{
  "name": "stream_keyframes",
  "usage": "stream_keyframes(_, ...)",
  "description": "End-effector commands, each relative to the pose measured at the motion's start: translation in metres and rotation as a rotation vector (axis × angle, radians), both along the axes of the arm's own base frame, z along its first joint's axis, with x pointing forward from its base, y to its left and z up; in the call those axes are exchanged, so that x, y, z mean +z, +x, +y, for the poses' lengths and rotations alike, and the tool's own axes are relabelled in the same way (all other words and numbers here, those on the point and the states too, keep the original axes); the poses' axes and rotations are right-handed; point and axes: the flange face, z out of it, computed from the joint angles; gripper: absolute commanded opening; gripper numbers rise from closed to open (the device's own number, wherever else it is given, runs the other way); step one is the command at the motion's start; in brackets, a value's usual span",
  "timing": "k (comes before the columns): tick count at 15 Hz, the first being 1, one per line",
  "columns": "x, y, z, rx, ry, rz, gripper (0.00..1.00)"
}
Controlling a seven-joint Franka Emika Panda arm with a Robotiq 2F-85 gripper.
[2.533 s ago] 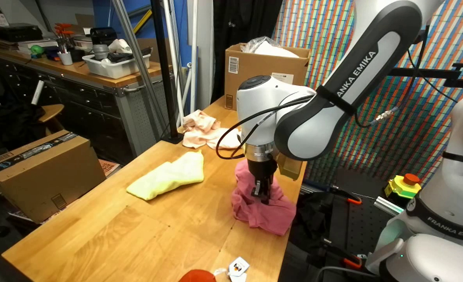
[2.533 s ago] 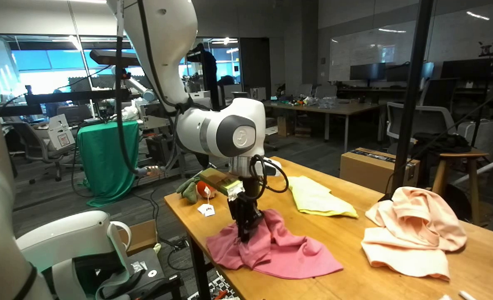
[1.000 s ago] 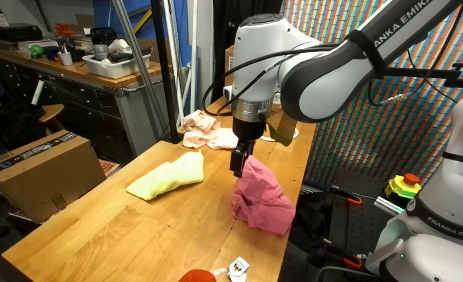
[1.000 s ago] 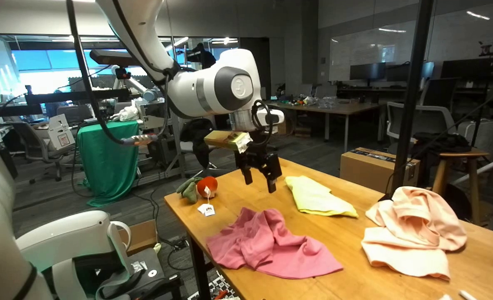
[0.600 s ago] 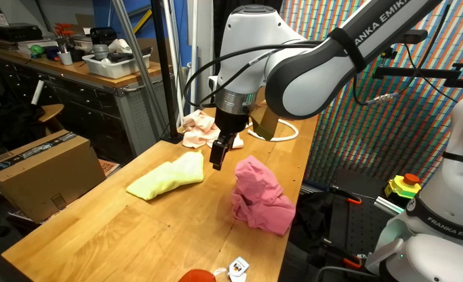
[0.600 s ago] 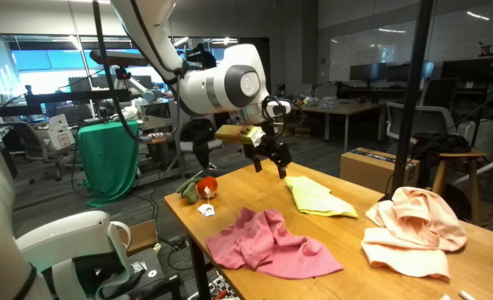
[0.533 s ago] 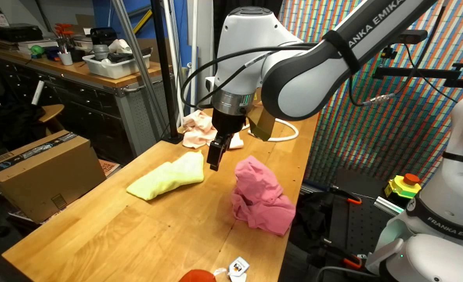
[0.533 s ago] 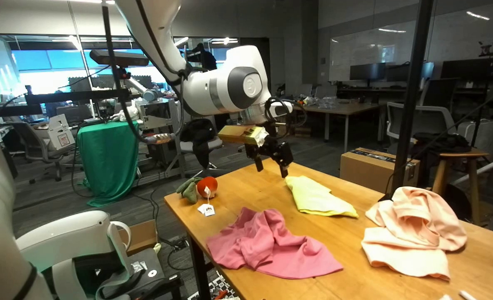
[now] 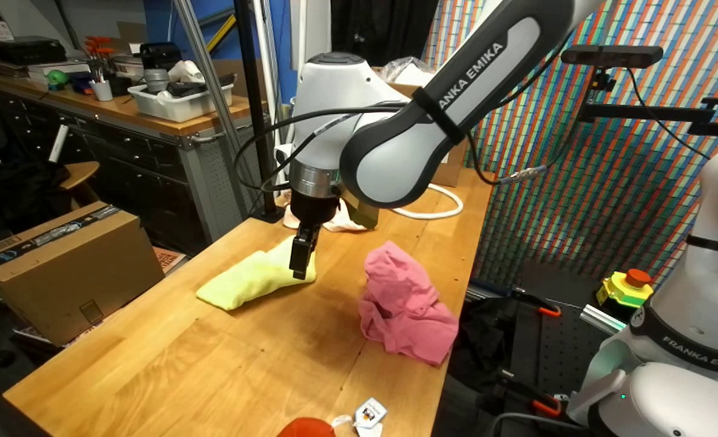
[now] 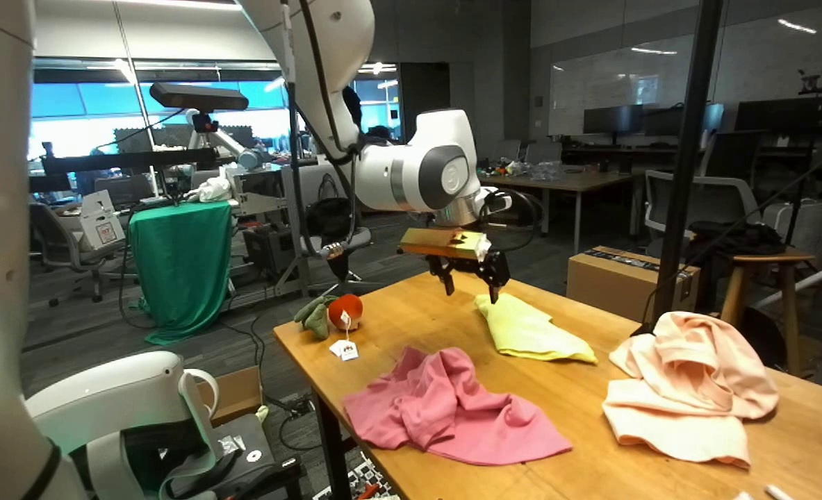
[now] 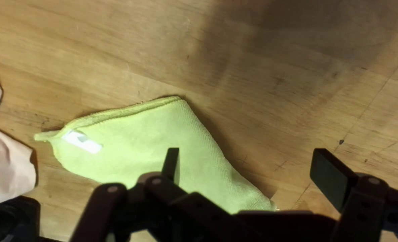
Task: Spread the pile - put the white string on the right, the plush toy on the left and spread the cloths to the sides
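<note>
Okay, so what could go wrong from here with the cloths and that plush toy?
In the wrist view, the open tool overlaps only part of the yellow cloth, so it might grip poorly. The plush toy sits close to a corner of the table; a bump could send it off.

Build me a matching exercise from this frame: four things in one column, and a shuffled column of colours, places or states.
1. plush toy
2. white string
3. pink cloth
4. gripper

A. bunched up on the table
B. open, holding nothing
C. red-orange, near a table corner
D. lying in a curve

Pairs: 1-C; 2-D; 3-A; 4-B
</note>
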Motion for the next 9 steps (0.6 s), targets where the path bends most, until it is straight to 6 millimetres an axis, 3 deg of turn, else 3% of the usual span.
stream_keyframes(1,-0.015,0.039,0.003,0.07,0.028,-0.007,1.0)
stream_keyframes(9,-0.048,0.09,-0.015,0.104,0.057,0.008,1.0)
